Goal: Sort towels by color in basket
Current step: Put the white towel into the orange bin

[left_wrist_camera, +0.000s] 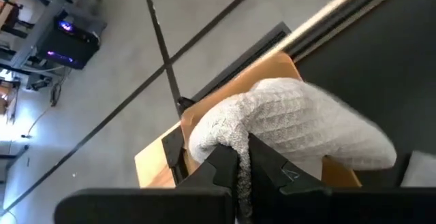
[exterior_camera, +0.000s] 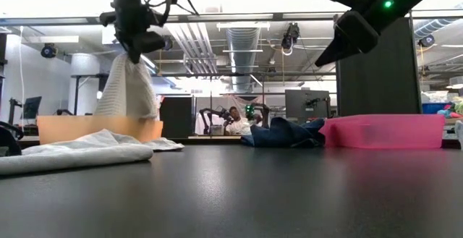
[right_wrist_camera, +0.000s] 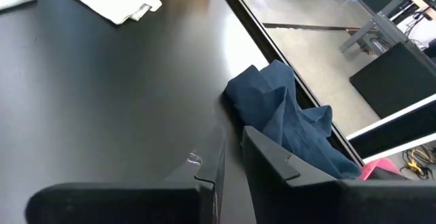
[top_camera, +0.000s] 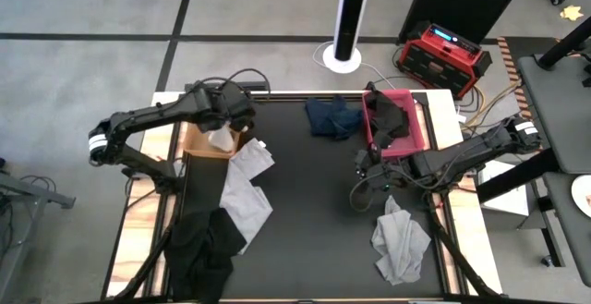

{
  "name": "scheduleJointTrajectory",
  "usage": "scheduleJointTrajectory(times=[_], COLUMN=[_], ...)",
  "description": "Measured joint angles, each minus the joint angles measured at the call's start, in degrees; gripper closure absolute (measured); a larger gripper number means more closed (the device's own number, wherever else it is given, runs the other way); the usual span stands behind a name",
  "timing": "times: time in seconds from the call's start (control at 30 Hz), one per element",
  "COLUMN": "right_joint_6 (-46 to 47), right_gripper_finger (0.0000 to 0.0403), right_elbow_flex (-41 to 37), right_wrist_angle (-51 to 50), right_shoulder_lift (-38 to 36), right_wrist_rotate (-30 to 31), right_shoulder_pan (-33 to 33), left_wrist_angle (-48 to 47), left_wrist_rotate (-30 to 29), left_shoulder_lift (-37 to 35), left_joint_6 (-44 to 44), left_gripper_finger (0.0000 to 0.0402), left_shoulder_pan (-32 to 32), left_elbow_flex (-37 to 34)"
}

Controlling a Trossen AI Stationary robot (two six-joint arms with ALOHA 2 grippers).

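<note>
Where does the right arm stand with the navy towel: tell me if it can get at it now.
Probably yes. The right gripper hangs empty over bare mat, and the navy towel lies uncovered beside the pink basket, with nothing between them.

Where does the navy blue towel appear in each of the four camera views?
High view: navy blue towel on the table's far side, beside the pink basket.
Low view: lying at centre-right, left of the pink basket.
Left wrist view: not in it.
Right wrist view: past the right gripper's fingers.
Shared landmark: the pink basket.
</note>
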Motion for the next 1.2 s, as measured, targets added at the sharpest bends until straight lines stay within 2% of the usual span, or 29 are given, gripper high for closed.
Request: scheduleJointTrajectory(times=[0.2, 0.47, 0.53, 0.6, 0.77, 0.87, 1.2], right_joint_6=[0.02, 0.05, 0.07, 0.07, 0.07, 0.11, 0.36], right_gripper_finger=[0.0361, 0.0365, 0.0364, 0.0363, 0.0366, 0.0367, 0.0367], right_elbow_flex=[-0.05, -0.05, -0.05, -0.05, -0.05, -0.05, -0.05], right_wrist_angle=[0.02, 0.02, 0.03, 0.04, 0.04, 0.04, 0.04], right_shoulder_lift=[0.0, 0.0, 0.0, 0.0, 0.0, 0.0, 0.0], right_wrist_rotate=[0.01, 0.01, 0.0, 0.01, -0.01, -0.01, 0.01], right_shoulder_pan=[0.0, 0.01, 0.05, 0.04, 0.03, 0.03, 0.03], left_wrist_angle=[-0.01, -1.36, -1.12, -0.03, 6.72, 11.25, 15.03], left_wrist_rotate=[-0.91, -11.17, -11.72, -8.58, 7.95, 15.72, 24.7], left_shoulder_lift=[-0.8, -1.57, -1.57, -1.57, -1.5, -1.5, -1.55], left_joint_6=[0.66, -3.21, -4.87, -5.26, -0.19, 3.15, 5.56], left_gripper_finger=[0.0401, 0.0401, 0.0401, 0.0401, 0.0401, 0.0401, 0.0401], left_shoulder_pan=[4.76, 9.63, 9.7, 9.48, 8.19, 8.14, 8.08], left_elbow_flex=[-4.76, -9.26, -9.85, -10.52, -13.27, -16.02, -20.01])
